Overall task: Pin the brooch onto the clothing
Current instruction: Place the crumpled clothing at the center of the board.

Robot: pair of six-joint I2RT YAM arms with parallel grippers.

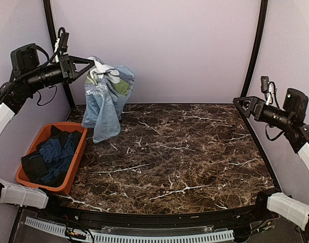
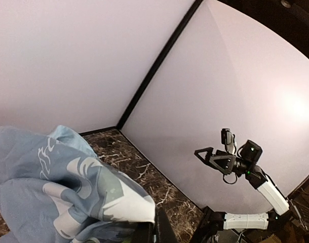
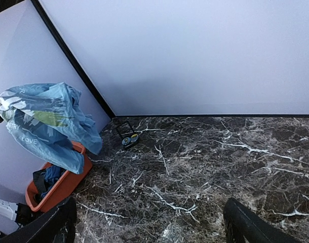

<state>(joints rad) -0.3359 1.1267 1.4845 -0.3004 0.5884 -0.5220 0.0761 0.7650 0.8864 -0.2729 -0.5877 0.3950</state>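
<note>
Clothes, dark blue and black, lie crumpled in the orange bin, which stands at the left edge of the bench. They fill it up to about the rim.

A small black-framed case sits on the bench near the back wall, apart from the bin. Inside it are small round things, blue and yellowish, too small to say what they are. The brooch I cannot make out in any view.

The shirt is light blue and is held in the air by the left hand. This hand is closed on the bunched top of the fabric, high over the back left corner of the bench. The shirt hangs down in loose folds, so the white lettering shows only in broken pieces, and a greenish patch shows near the top. Its lower end comes down beside the far end of the bin; whether it touches the bench, I cannot tell.

The right hand is raised at the right side of the bench, well apart from the shirt. Its jaws stand wide apart and hold nothing. In the right wrist view its dark fingers appear at the two bottom corners, with bare bench between them.
</note>
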